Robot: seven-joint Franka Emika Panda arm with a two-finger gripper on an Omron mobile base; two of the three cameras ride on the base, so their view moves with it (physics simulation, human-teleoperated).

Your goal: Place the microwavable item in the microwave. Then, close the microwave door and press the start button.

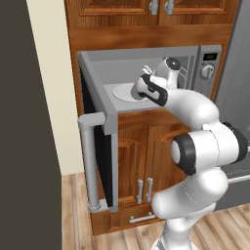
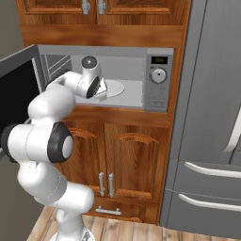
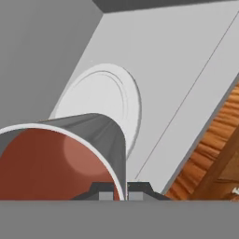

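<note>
One cup point(image 3: 70, 158) | clamped at rim by nearly closed jaws | above turntable point(image 3: 105, 100) in microwave point(image 2: 155, 101) | display unreadable

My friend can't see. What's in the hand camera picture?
A grey cup with a reddish-brown inside sits pinched at its rim in the robot's tool, close to the camera. Behind it is the microwave's round white turntable on a pale floor.

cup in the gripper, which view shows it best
The hand view: the cup fills the lower left, with its white rim and reddish-brown inside plain, above the turntable. In the left and right base views the robot's wrist hides it, so I cannot make out the cup there.
</note>
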